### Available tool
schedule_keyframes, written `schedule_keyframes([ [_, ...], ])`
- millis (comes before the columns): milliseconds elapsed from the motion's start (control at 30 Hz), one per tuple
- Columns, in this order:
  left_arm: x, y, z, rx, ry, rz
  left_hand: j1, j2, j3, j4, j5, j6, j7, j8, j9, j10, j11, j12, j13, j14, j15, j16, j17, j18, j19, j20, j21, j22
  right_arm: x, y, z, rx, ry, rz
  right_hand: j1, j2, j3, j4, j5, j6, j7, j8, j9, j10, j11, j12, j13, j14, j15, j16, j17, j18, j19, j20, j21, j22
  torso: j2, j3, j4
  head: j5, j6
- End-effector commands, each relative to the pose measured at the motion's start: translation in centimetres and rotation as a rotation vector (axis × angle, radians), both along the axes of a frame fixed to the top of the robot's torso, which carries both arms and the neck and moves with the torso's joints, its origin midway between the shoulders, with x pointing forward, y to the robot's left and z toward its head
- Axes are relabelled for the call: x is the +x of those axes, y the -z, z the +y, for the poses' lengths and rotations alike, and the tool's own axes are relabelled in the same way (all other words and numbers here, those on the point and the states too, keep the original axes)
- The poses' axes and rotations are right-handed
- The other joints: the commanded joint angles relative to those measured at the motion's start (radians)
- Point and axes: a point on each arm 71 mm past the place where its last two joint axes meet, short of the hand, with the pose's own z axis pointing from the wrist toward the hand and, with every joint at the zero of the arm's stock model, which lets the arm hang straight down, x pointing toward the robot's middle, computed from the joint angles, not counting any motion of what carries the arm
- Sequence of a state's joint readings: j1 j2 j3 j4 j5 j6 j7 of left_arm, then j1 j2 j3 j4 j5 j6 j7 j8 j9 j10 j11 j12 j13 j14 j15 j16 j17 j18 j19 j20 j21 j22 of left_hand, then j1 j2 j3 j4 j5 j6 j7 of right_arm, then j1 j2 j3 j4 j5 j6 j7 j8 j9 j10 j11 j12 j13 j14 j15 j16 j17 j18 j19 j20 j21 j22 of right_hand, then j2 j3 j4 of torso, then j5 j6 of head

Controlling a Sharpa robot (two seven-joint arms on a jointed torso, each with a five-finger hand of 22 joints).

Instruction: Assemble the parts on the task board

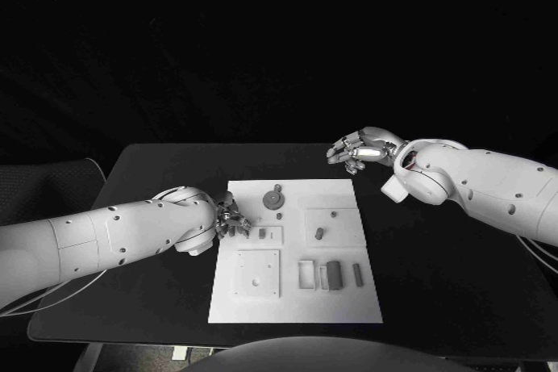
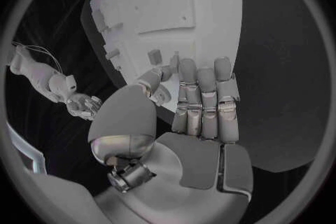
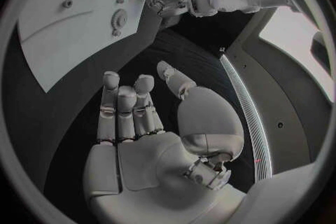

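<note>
The task board (image 1: pixel 297 255) is lying flat in the middle of the black table (image 1: pixel 453 251), with small grey parts (image 1: pixel 335 273) sitting on it: a round disc part (image 1: pixel 273 198) near the far edge, upright little blocks near the near-right area, a few pegs mid-board.

Handling judgement: the parts are looking small, rigid and light (likely smooth plastic or metal, so a bit slippery); a fingertip pinch across the short sides seems the sensible hold. The board itself is looking stiff and flat, no need to lift it.

The left hand (image 1: pixel 224 219) is hovering at the board's left edge, fingers curled in toward the small pieces beside it; whether it is pinching anything is not clear (thumb area is hiding the contact in the left wrist view).

The right hand (image 1: pixel 363 150) is hanging above the table past the board's far-right corner, well apart from the parts, holding nothing, fingers loosely apart in the right wrist view.
</note>
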State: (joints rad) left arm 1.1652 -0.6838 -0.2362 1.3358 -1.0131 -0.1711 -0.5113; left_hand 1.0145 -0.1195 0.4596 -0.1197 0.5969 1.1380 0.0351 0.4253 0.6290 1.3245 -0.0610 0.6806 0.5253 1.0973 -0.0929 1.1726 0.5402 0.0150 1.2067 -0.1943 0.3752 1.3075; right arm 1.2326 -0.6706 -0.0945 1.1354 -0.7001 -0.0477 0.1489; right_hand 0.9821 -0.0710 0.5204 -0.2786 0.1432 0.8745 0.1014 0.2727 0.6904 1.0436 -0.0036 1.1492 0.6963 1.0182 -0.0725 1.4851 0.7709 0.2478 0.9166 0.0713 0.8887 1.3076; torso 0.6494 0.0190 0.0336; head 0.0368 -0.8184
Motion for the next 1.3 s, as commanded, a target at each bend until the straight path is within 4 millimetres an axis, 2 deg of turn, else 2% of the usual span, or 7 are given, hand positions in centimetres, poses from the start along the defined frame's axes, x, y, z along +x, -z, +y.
schedule_keyframes([
  [33, -0.21, 0.31, -0.21, 0.007, 0.014, 0.016, 0.001, 0.007, 0.139, -0.140, 0.004, 0.005, 0.000, 0.003, 0.001, 0.008, -0.008, 0.006, 0.002, 0.008, -0.002, 0.004, 0.001, 0.014, 0.006, 0.003, 0.005, 0.024, -0.09, 0.04, 0.15, 0.004, -0.015, 0.005, -0.012, -0.001, 0.001, 0.003, -0.001, 0.045, 0.039, -0.003, -0.002, -0.167, 0.037, 0.001, -0.001, -0.006, 0.002, -0.005, -0.001, 0.014, 0.007, 0.002, -0.007, 0.012, 0.000, 0.0004, -0.0004, -0.001, 0.000],
  [1300, -0.45, 0.44, -0.18, 0.018, 0.032, 0.038, 0.001, 0.009, 0.141, -0.143, 0.002, 0.004, -0.001, 0.002, 0.004, 0.007, -0.008, 0.006, 0.002, 0.008, -0.002, 0.005, 0.001, 0.015, 0.005, 0.002, 0.007, 0.024, -0.11, 0.10, 0.27, 0.004, -0.019, 0.009, -0.014, -0.001, 0.001, 0.003, -0.001, 0.045, 0.039, -0.004, -0.002, -0.168, 0.037, 0.002, -0.002, -0.006, 0.002, -0.005, -0.002, 0.014, 0.007, 0.002, -0.007, 0.012, 0.000, -0.0005, 0.0004, 0.000, -0.005],
])
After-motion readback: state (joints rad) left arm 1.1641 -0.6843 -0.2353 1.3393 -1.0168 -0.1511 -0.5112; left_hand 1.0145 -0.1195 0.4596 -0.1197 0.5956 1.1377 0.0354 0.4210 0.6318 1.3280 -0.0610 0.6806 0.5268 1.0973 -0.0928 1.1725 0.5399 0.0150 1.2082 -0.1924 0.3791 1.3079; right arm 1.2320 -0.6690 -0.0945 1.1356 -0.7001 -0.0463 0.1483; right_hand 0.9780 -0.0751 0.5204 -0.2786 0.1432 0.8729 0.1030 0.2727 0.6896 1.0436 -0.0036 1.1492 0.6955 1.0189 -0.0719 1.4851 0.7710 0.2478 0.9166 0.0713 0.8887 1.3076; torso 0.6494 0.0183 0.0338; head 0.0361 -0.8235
